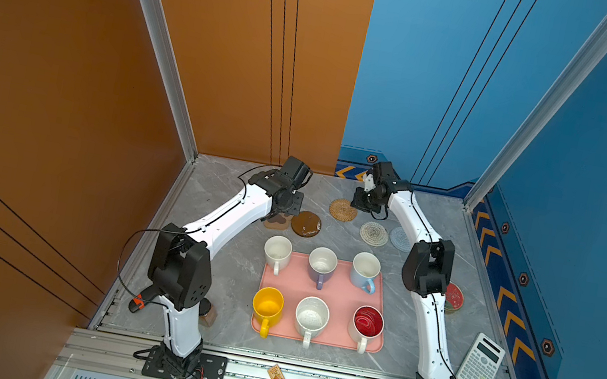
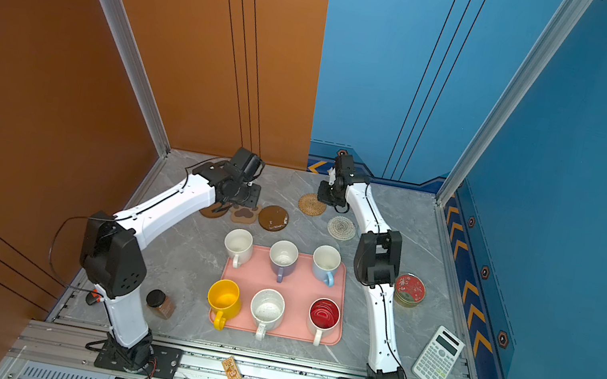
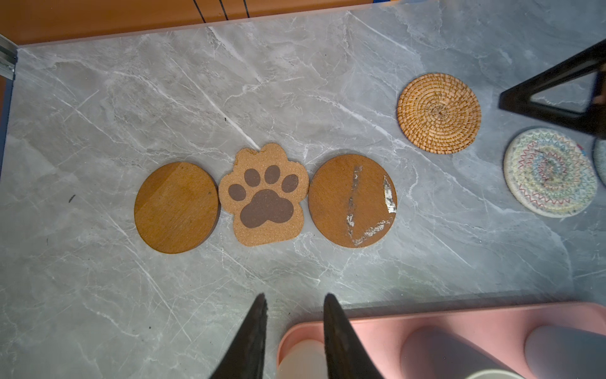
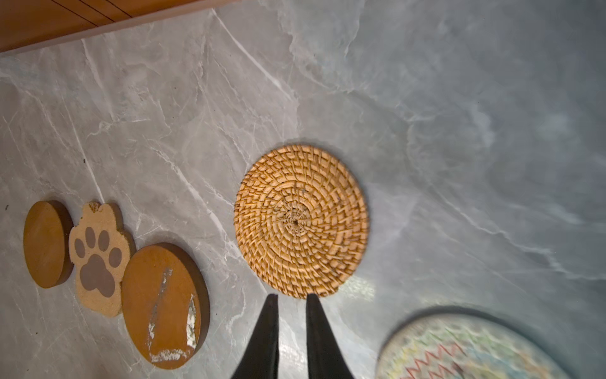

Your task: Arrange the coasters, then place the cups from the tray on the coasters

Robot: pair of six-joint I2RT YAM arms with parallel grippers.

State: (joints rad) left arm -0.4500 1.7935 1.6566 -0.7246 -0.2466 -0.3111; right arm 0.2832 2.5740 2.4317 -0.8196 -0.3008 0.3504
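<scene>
Behind the tray (image 1: pixel 338 295), the rattan coaster (image 4: pixel 300 221) is being arranged as seating for the cups (image 1: pixel 322 263), the left claw (image 3: pixel 295 297) and right claw (image 4: pixel 292 297) being held narrowly parted, empty.

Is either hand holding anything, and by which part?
Nothing is held. The left hand and right hand are both empty; the right is beside the rattan coaster, not gripping it.

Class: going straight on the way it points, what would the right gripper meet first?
Probably the rattan coaster, lying just ahead of the right gripper; its height above the table is unclear.
</scene>
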